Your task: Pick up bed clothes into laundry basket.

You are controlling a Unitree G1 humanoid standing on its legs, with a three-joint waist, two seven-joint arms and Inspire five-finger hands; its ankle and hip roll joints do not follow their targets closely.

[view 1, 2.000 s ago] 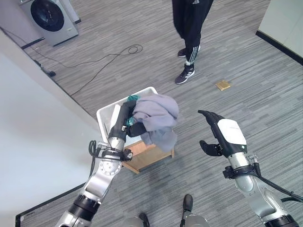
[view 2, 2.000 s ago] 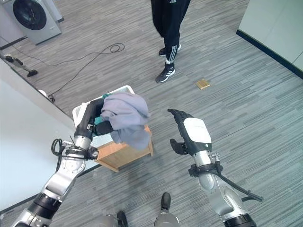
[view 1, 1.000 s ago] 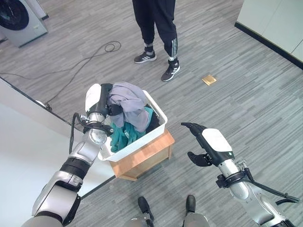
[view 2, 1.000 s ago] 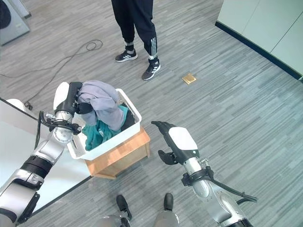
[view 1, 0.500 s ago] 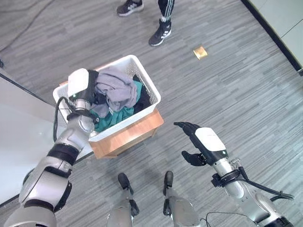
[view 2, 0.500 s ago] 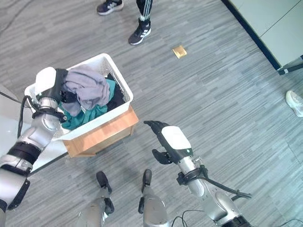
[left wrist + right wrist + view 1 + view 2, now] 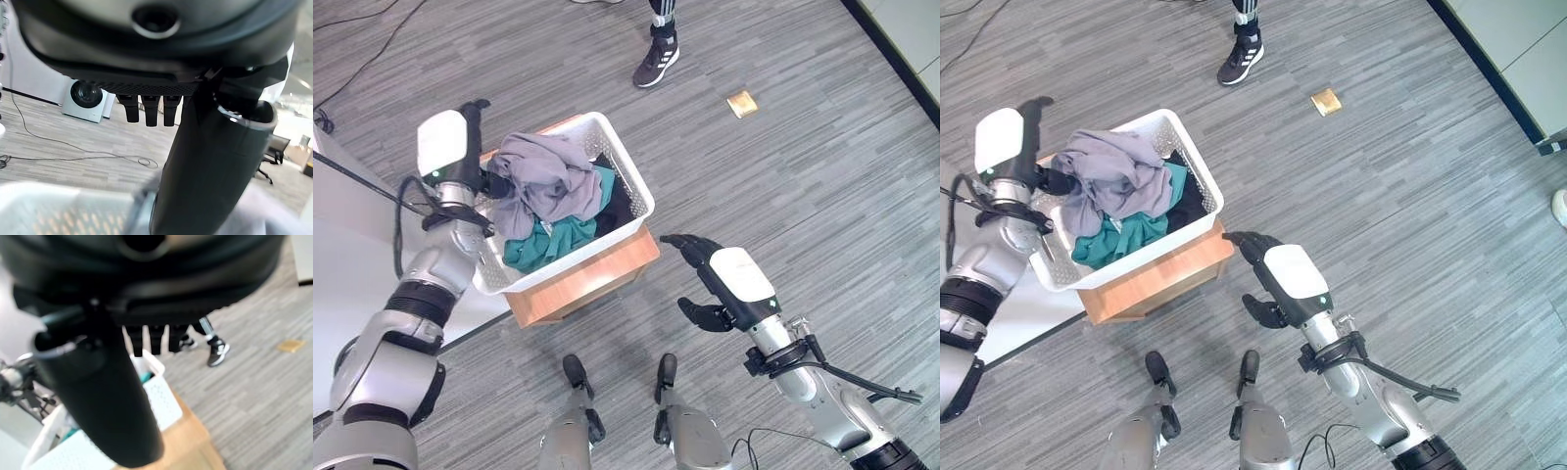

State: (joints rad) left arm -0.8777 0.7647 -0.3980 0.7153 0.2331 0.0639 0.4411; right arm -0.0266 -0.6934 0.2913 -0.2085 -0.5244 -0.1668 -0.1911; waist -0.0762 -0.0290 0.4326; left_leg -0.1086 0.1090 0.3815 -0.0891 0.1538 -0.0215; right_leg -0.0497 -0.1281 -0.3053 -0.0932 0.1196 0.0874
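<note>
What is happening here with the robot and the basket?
The robot is loading laundry. Its left hand is at the rim of the white plastic laundry basket, fingers straight, beside the grey garment that lies on top of a teal cloth inside. The basket stands on a low wooden stand. The right hand hangs open over the floor, holding nothing. A person's shoe shows beyond the basket.

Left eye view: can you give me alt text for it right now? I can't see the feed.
A white laundry basket on a low wooden stand holds a grey garment piled over teal clothes, with the left hand at its far-left rim, fingers straight. The right hand hovers open over grey plank floor; a person's shoe shows beyond.
</note>
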